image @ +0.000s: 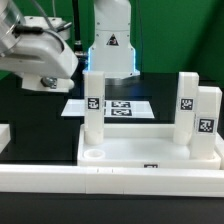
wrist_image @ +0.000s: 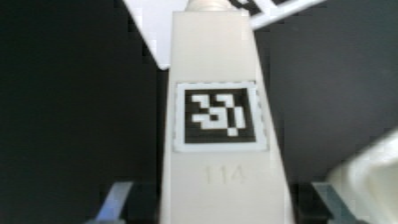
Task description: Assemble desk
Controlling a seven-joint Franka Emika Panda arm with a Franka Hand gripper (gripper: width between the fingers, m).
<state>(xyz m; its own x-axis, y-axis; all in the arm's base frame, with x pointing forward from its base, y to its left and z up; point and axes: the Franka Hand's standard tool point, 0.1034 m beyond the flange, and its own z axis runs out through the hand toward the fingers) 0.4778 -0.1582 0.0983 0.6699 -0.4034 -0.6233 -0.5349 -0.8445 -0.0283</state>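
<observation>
Holding tipped leg (wrist_image: 217, 110), tool (wrist_image: 222, 205) fingers (wrist_image: 118, 200) closed on it

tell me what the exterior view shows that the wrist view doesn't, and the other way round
Only the exterior view shows the desk top with three legs standing on it, the marker board behind and the rail in front. Only the wrist view shows the fingertips either side of one leg, close up with its tag. Both show white tagged legs.
</observation>
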